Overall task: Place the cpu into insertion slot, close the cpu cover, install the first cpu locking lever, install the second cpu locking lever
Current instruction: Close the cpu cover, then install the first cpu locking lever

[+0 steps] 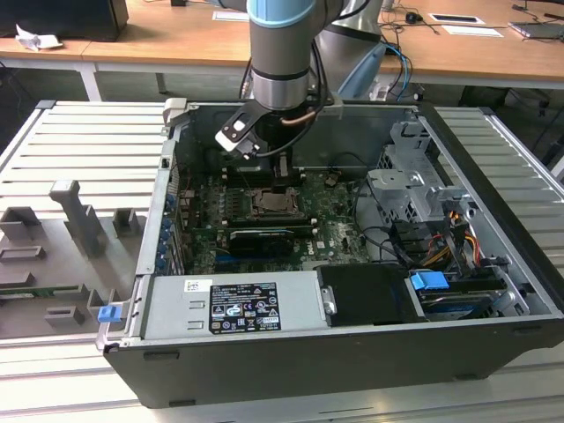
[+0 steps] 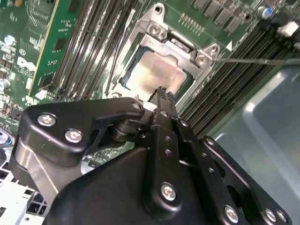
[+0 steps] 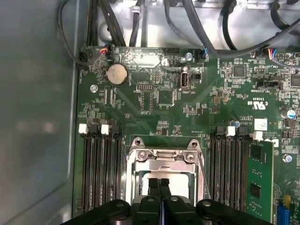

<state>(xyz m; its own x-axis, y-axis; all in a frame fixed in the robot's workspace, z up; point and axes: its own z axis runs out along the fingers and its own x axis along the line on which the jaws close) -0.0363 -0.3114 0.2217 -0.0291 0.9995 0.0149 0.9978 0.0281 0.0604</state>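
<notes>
The cpu [image 2: 154, 72] lies in the insertion slot [image 1: 275, 204], its pale metal face showing through the cut-out of the cpu cover [image 2: 161, 35]. That silver cover [image 3: 161, 157] lies flat over the chip. My gripper [image 2: 161, 93] is shut, its two black fingers pressed together with nothing between them. Its tips sit at the cover's edge over the cpu [image 3: 180, 183], and whether they touch is unclear. One thin wire lever [image 2: 255, 60] sticks out sideways over the memory slots. Another [image 2: 111, 61] runs along the opposite side of the socket.
Long black memory slots [image 3: 101, 173] flank the socket on both sides, and a green card [image 3: 260, 178] stands in one bank. A coin battery [image 3: 116, 74] and cable bundles [image 3: 187, 23] lie beyond. The grey case wall [image 3: 37, 117], drive cage [image 1: 414, 189] and power supply [image 1: 233, 304] hem the board in.
</notes>
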